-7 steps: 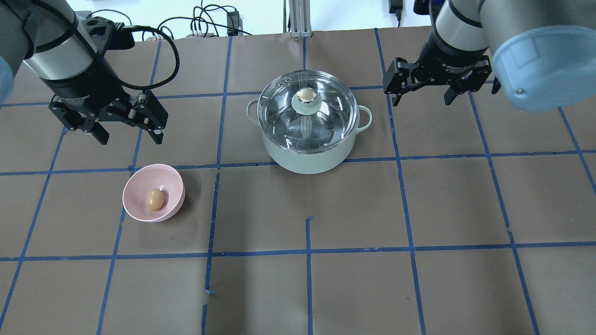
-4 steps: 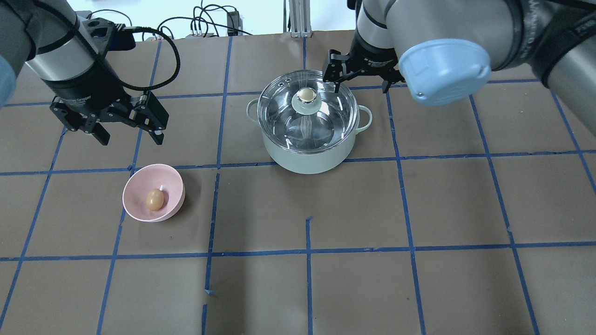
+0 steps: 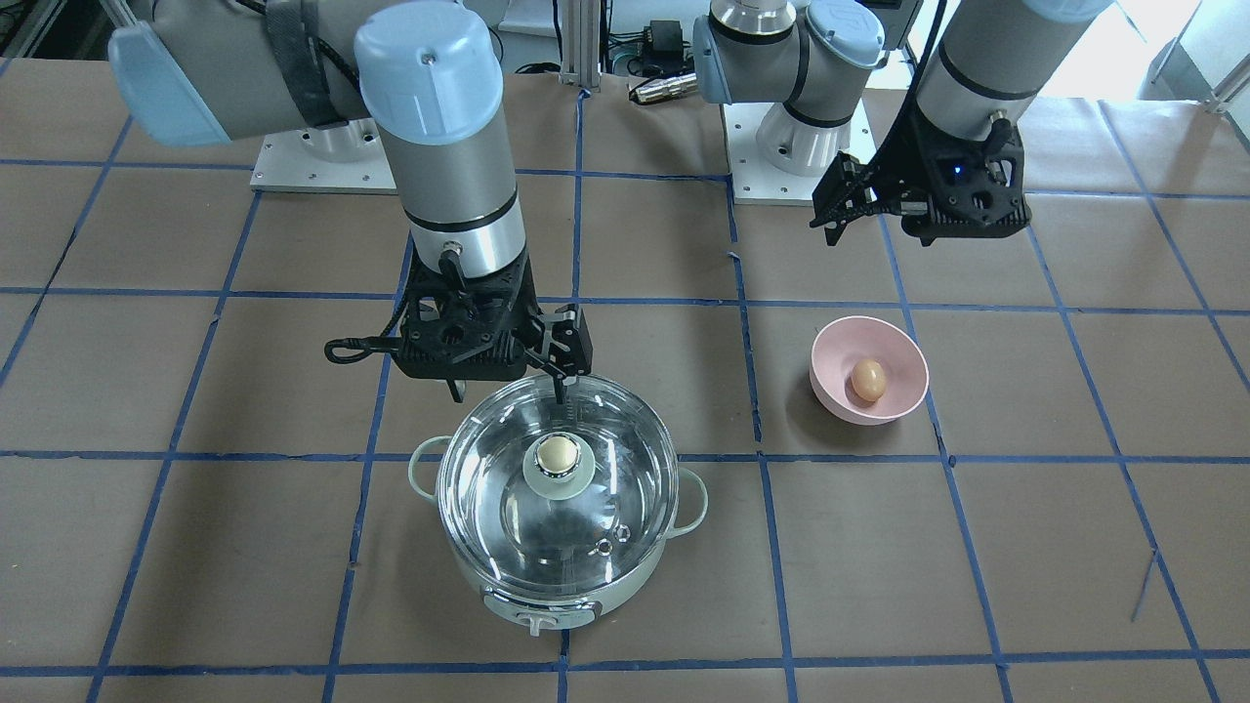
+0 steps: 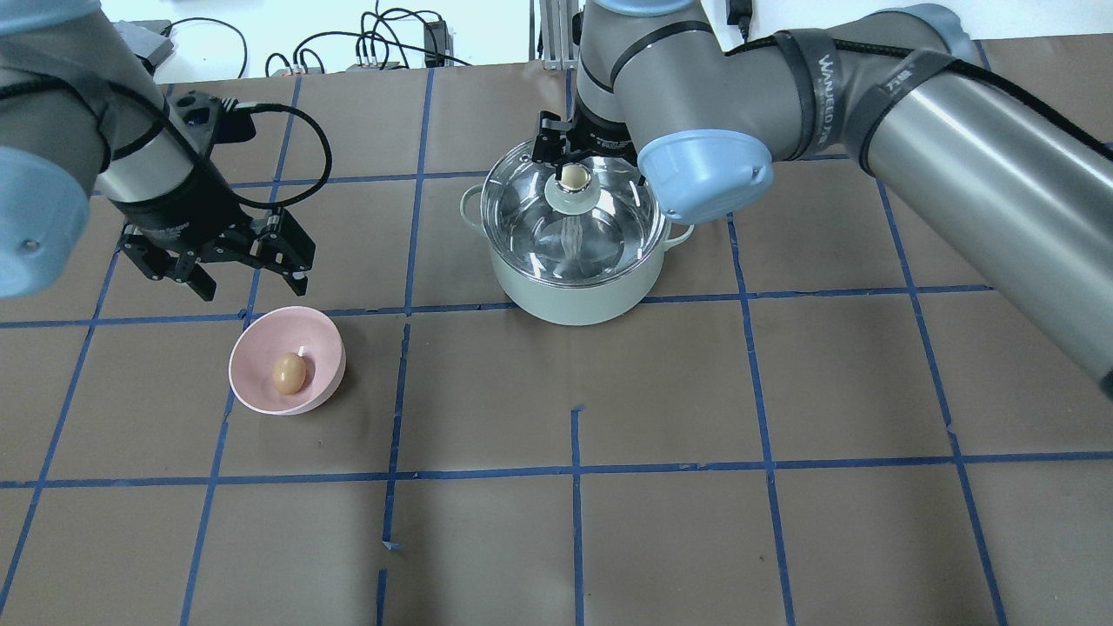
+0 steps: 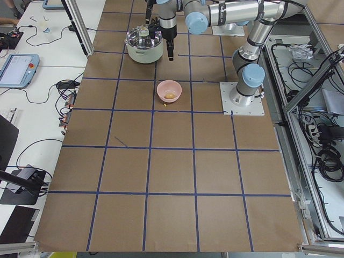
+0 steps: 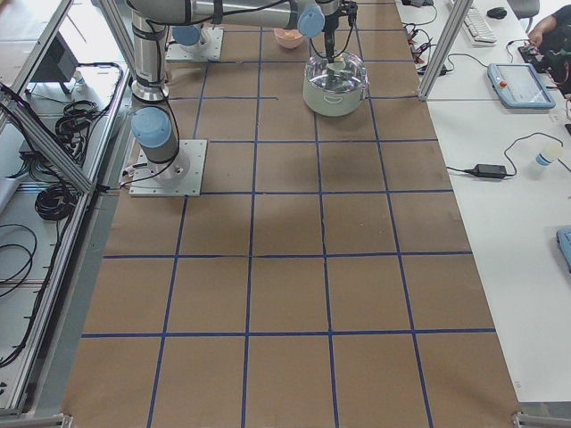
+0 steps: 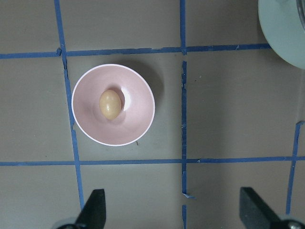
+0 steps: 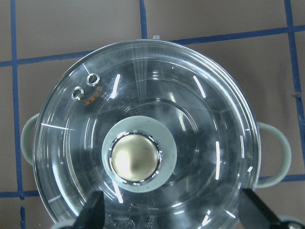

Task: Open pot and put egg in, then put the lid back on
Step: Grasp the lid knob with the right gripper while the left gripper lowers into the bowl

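Note:
The mint-green pot [image 4: 574,300] stands at the table's centre back with the glass lid [image 4: 609,226] on it. The lid's gold-topped knob [image 8: 136,160] shows large in the right wrist view. My right gripper [image 3: 508,391] is open and hovers just above the lid, its fingers [image 8: 93,210] still short of the knob and touching nothing. The brown egg [image 4: 289,372] lies in a pink bowl [image 4: 326,335] at front left. My left gripper [image 4: 252,283] is open and empty, above and just behind the bowl. The egg [image 7: 110,104] is in the left wrist view.
Blue tape lines grid the brown table. Cables lie along the far edge [image 4: 374,48]. The arm bases [image 3: 312,156] are at the robot's side. The pot's dial [image 3: 540,618] faces the operators' side. My right arm's wrist [image 4: 704,174] overhangs the pot's right handle.
My right arm swept left from the table's right side to over the pot lid. My left gripper moved closer to the pink bowl. Pot, lid and egg have not moved.

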`<action>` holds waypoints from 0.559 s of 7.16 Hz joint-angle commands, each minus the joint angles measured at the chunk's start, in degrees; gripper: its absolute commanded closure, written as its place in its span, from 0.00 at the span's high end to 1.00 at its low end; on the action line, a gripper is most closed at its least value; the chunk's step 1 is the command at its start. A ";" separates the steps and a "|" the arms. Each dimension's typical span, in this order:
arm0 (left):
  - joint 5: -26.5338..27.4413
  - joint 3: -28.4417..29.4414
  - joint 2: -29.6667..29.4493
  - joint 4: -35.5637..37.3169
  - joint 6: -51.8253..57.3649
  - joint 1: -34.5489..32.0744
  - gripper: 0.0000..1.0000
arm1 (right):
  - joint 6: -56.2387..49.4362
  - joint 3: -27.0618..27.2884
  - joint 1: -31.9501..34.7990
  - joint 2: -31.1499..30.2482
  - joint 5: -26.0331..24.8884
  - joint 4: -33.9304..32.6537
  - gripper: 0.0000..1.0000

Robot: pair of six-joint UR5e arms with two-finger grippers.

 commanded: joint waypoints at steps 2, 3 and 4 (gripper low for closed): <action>-0.10 -10.39 -1.33 11.40 5.03 4.58 1.00 | 1.78 -0.05 0.17 4.87 0.00 -4.95 0.99; -0.10 -11.46 -1.42 12.30 7.66 5.03 0.99 | 2.31 -0.13 0.17 4.87 0.09 -5.05 0.95; -0.36 -13.12 -1.59 14.14 11.69 6.60 0.98 | 2.40 -0.40 0.17 4.87 0.09 -5.05 0.92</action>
